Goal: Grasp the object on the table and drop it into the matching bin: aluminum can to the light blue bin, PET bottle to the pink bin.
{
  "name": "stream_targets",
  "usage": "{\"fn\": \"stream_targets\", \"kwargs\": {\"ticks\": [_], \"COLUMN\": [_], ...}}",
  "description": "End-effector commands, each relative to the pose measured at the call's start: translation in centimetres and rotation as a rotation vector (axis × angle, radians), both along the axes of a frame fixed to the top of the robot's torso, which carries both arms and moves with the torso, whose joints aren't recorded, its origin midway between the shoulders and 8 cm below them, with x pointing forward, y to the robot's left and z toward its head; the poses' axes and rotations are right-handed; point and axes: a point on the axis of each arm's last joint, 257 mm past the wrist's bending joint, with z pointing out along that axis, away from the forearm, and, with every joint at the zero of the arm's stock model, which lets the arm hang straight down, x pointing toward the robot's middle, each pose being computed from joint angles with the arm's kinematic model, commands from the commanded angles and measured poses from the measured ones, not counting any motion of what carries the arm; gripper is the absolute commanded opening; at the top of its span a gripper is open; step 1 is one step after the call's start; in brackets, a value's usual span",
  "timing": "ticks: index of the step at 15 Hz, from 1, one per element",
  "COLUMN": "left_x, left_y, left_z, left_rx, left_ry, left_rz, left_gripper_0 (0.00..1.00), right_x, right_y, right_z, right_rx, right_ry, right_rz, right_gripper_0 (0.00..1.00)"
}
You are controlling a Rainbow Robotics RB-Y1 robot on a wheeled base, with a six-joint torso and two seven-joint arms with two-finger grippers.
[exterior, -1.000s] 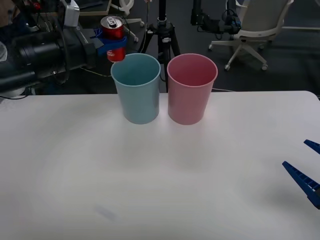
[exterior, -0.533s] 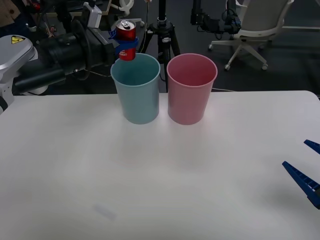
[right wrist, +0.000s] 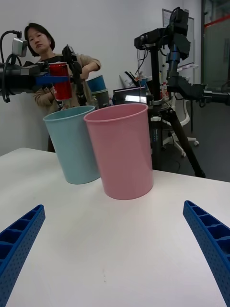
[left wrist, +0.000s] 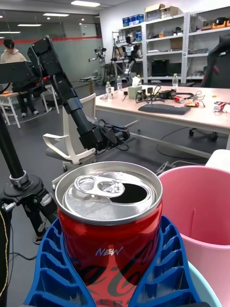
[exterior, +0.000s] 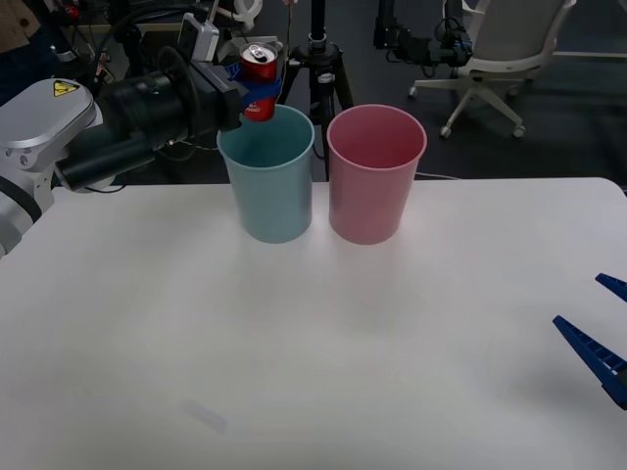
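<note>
Aluminum can (exterior: 260,81) hangs upright over the light blue bin's (exterior: 266,174) 12 o'clock rim, pinched by the left gripper (exterior: 251,93). Its wrist camera shows the open pull-tab hole and blue fingers (left wrist: 165,268) hugging the can (left wrist: 109,219). At the table's (exterior: 313,343) 4 o'clock edge, the right gripper (right wrist: 115,249) rests spread wide, facing the pink bin (right wrist: 120,150).

Red can (exterior: 260,82) with silver top, blue ribbed left tool (exterior: 250,93), light blue bin (exterior: 266,174), pink bin (exterior: 375,174), white table (exterior: 313,333)
</note>
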Motion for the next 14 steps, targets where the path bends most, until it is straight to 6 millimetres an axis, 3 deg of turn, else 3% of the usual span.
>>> {"fn": "stream_targets", "kwargs": {"ticks": [1,2,14], "left_x": [0.06,0.12,0.06], "left_y": [-0.02,0.03,-0.03], "left_z": [0.01,0.03,0.2], "left_rx": [-0.002,-0.003,-0.023], "left_ry": [0.0,-0.001,0.012], "left_rz": [0.003,0.006,0.003], "left_gripper_0": [0.81,1.0,1.0], "right_x": [0.0,0.0,0.0], "right_y": [0.0,0.0,0.0], "right_z": [0.0,0.0,0.0], "right_rx": [0.0,0.0,0.0], "right_ry": [0.0,0.0,0.0], "right_rz": [0.0,0.0,0.0], "right_gripper_0": [1.0,1.0,1.0]}}
